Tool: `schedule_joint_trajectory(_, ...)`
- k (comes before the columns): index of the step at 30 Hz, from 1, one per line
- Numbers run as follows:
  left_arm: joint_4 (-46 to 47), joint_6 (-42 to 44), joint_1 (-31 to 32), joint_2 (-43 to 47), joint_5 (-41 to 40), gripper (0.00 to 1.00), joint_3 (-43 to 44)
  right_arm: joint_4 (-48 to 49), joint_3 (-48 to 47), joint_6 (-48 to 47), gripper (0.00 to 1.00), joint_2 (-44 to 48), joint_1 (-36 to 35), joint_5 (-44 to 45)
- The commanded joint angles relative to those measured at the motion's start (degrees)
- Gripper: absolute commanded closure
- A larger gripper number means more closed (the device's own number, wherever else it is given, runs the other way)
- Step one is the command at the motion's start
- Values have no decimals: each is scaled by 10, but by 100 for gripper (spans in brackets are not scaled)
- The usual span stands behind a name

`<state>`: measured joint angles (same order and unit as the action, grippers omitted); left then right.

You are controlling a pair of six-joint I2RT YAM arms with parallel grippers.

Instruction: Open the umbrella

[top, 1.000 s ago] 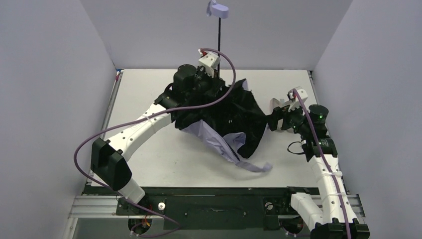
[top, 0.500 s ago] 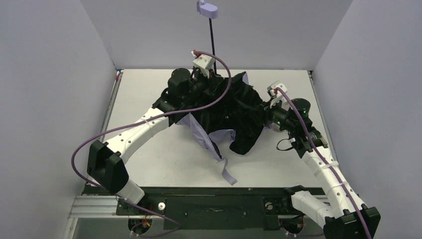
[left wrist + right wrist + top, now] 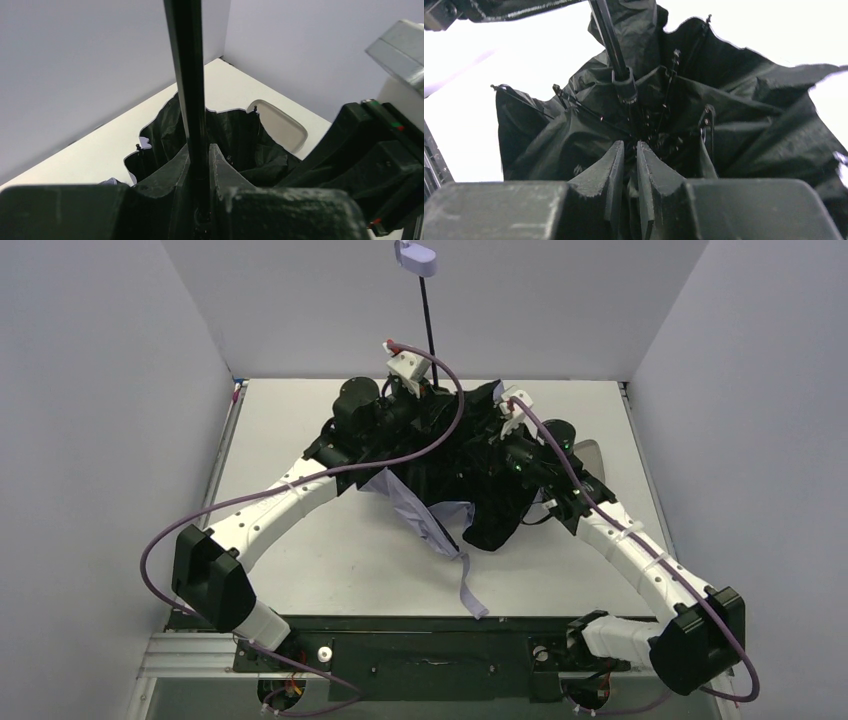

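Observation:
The umbrella (image 3: 480, 475) stands upside down on the table, its lilac handle (image 3: 416, 257) high up on a thin black shaft (image 3: 430, 330). The half-spread canopy shows its black underside, and lilac fabric (image 3: 405, 502) hangs at the front. My left gripper (image 3: 425, 390) is shut on the shaft (image 3: 187, 75), which runs up between its fingers (image 3: 199, 150). My right gripper (image 3: 497, 445) reaches into the canopy from the right. In the right wrist view its jaws (image 3: 630, 145) stand almost together on a fold of black canopy (image 3: 744, 115) just below the runner (image 3: 624, 87).
A pale oblong sleeve (image 3: 590, 452) lies on the table behind the right arm; in the left wrist view the sleeve (image 3: 280, 127) lies beyond the canopy. A lilac strap (image 3: 470, 590) trails toward the front edge. Grey walls enclose the white table (image 3: 300, 410).
My right arm swung left from beside the canopy into it, and its jaws closed. The left arm tilted the shaft slightly left. The lilac strap swung toward the front.

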<state>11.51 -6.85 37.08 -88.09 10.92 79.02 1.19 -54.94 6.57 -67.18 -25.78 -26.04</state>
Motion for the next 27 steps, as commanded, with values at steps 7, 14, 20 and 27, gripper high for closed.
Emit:
schedule_joint_trajectory(7, 78, -38, -1, 25, 35, 100, 30, -54, -65, -164, 69, -58, -41, -17)
schedule_joint_trajectory(14, 73, -74, -16, 8, 35, 100, 63, -142, -42, -281, 36, -62, -56, -24)
schedule_joint_trajectory(20, 60, -78, -25, -5, 37, 100, 82, -213, -26, -359, 17, -54, -62, -29)
schedule_joint_trajectory(27, 25, -61, -46, -14, 27, 100, 105, -284, -14, -356, 15, -48, -37, -37)
